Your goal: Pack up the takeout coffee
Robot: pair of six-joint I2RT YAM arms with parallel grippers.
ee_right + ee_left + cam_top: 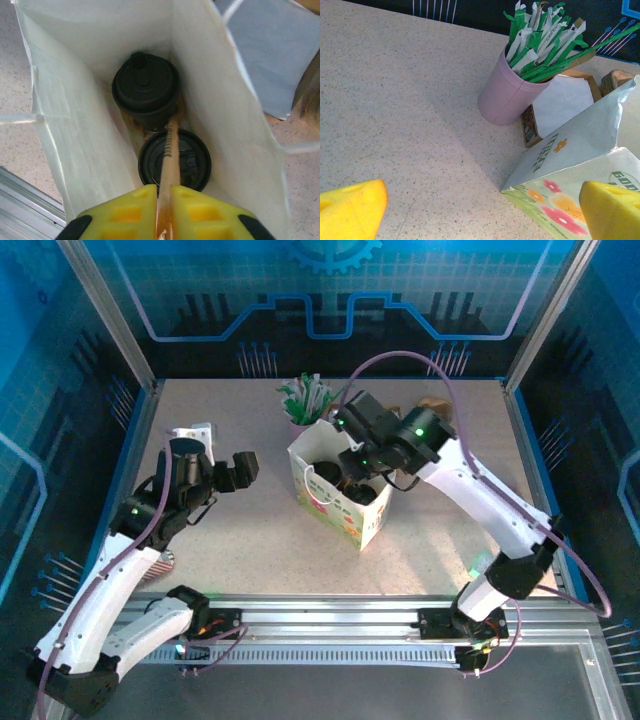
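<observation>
Two takeout coffee cups with black lids, one (146,90) farther in and one (196,161) nearer, stand at the bottom of a white paper bag (75,125). The bag (372,520) has flower print and stands mid-table. My right gripper (164,192) reaches down into the bag's mouth, its yellow fingers shut on a thin brown paper-wrapped stick that rises between the cups. From above, the right gripper (355,472) hangs over the bag's opening. My left gripper (485,212) is open and empty, high over the table to the left of the bag (580,145), and appears again from above (218,475).
A pink cup of green-and-white sachets (506,97) stands behind the bag, next to a brown holder of white napkins (562,100). An aluminium rail (320,625) runs along the table's near edge.
</observation>
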